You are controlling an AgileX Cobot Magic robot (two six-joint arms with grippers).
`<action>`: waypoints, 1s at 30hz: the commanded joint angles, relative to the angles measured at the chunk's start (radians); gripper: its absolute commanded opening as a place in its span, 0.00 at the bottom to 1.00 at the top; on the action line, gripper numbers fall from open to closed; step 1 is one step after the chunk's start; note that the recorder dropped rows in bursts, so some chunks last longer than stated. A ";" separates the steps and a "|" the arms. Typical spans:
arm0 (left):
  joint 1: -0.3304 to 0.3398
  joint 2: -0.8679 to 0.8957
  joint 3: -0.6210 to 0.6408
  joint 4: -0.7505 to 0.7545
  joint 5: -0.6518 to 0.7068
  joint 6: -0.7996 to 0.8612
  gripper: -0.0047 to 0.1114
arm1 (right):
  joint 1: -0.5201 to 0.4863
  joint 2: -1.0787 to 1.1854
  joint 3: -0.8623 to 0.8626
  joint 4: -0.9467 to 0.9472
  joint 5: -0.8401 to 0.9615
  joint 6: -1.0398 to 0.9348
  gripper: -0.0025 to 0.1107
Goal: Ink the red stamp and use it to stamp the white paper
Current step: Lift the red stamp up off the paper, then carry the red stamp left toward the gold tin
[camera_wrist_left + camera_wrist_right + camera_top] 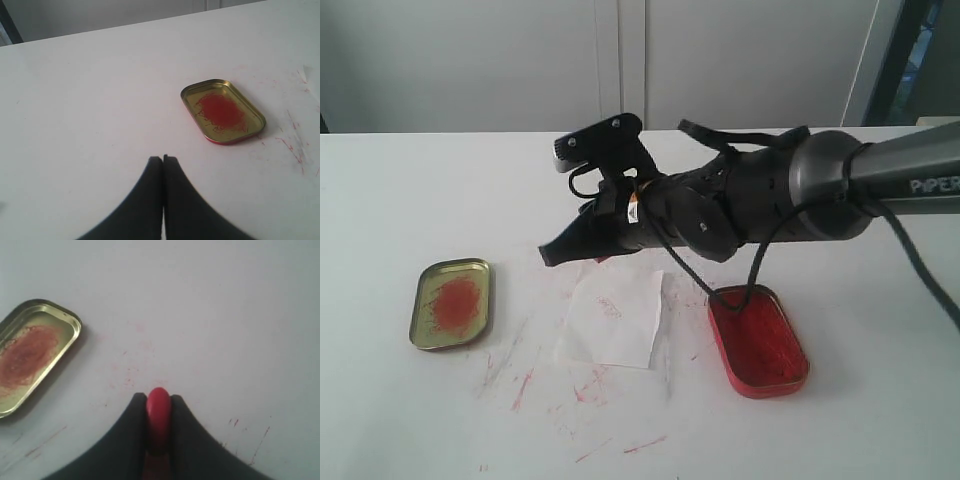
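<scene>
I had the red stamp (pixel 158 412) pinched by its knob in the right gripper (pixel 553 254), held above the table by the white paper's (pixel 615 322) edge and clear of the red ink tin (pixel 760 345), probably heading away from the paper. I couldn't see its face. The left gripper (pixel 163 162) was pressed together, empty, parked near the gold tin (pixel 191 96).
</scene>
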 commanded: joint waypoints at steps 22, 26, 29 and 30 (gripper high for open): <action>-0.008 -0.003 0.002 0.000 -0.001 -0.003 0.04 | 0.271 -0.037 -0.101 0.004 -0.197 0.155 0.02; -0.008 -0.003 0.002 0.000 -0.001 -0.003 0.04 | 0.273 -0.003 -0.170 0.004 -0.190 0.219 0.02; -0.008 -0.003 0.002 0.000 -0.001 -0.003 0.04 | 0.279 0.024 -0.211 0.000 -0.188 0.268 0.02; -0.008 -0.003 0.002 0.000 -0.001 -0.003 0.04 | 0.283 0.034 -0.223 0.000 -0.188 0.275 0.02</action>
